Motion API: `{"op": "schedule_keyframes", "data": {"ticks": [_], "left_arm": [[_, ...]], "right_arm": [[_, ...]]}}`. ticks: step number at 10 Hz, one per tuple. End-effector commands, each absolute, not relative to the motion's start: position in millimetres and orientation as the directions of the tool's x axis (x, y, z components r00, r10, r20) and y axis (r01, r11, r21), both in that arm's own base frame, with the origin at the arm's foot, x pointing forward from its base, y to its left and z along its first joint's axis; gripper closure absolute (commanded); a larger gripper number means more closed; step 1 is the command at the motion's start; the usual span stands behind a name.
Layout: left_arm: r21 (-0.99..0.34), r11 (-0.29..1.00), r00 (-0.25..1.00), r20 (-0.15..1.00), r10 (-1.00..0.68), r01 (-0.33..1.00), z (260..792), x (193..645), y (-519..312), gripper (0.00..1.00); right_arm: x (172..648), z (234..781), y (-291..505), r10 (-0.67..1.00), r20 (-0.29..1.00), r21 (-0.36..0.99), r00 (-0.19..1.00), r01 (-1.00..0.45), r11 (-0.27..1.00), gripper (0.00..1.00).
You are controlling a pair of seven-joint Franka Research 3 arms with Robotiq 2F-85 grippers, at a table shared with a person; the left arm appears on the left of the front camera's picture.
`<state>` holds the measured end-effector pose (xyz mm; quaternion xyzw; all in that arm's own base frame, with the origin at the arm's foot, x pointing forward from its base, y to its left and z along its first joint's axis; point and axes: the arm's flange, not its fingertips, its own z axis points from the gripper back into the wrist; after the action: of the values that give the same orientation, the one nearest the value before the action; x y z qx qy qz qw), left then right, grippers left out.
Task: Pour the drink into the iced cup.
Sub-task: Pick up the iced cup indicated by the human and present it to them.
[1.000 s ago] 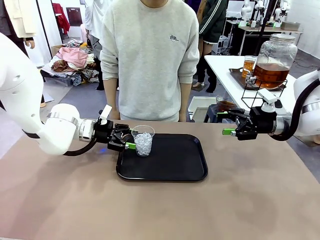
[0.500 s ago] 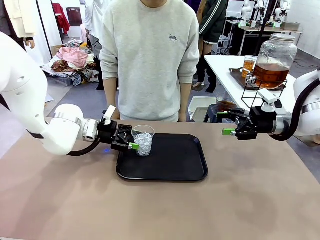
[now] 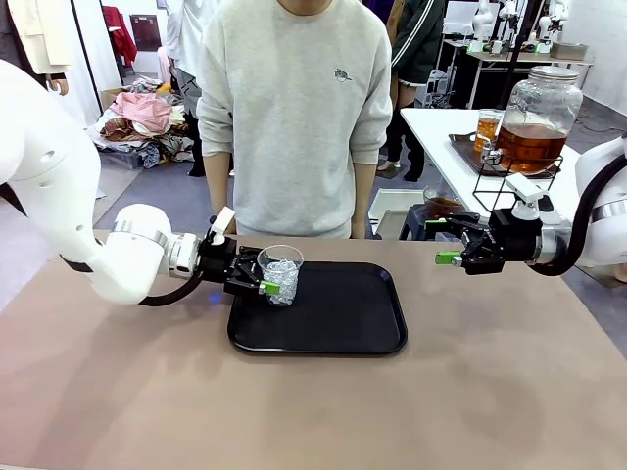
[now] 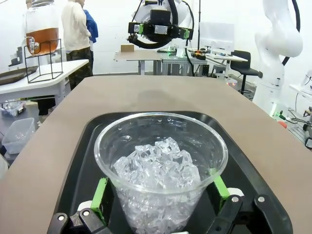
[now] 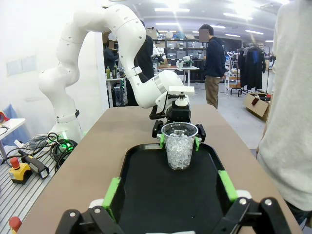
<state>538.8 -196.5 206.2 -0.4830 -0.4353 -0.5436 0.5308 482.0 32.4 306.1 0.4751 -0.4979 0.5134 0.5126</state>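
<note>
iced cup (image 3: 280, 275) on tray (image 3: 333, 315), straddled by wide-apart left end effector (image 3: 266, 279); right end effector (image 3: 441, 241) apart, empty.

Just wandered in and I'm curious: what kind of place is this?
Most likely a robotics lab: a white robot arm is at the iced cup, a red emergency-stop button and cables lie beside the table, and equipment-laden workbenches stand behind.

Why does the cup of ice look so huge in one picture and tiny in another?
Left wrist view: the camera sits right behind the iced cup, and its wide lens swells near things. Front view: farther off, so it looks small. Right wrist view: ceiling lights glare white.
</note>
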Motion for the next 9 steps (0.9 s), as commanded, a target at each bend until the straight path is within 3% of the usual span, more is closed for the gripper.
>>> {"op": "schedule_keyframes", "data": {"ticks": [1,8,9], "left_arm": [[-0.045,-0.032,0.040,0.988,-0.148,0.998,204.3,542.7,-205.2,0.00],[-0.047,-0.060,0.038,0.989,-0.140,0.997,201.6,540.5,-213.9,0.00],[-0.048,-0.068,0.039,0.990,-0.136,0.997,201.2,540.2,-214.9,0.11]], "right_arm": [[485.3,309.0,33.9,0.059,0.998,-0.020,-0.019,-1.000,0.019,0.00],[485.3,309.0,33.9,0.059,0.998,-0.020,-0.019,-1.000,0.019,0.00],[485.3,309.0,33.9,0.059,0.998,-0.020,-0.019,-1.000,0.019,0.00]]}}
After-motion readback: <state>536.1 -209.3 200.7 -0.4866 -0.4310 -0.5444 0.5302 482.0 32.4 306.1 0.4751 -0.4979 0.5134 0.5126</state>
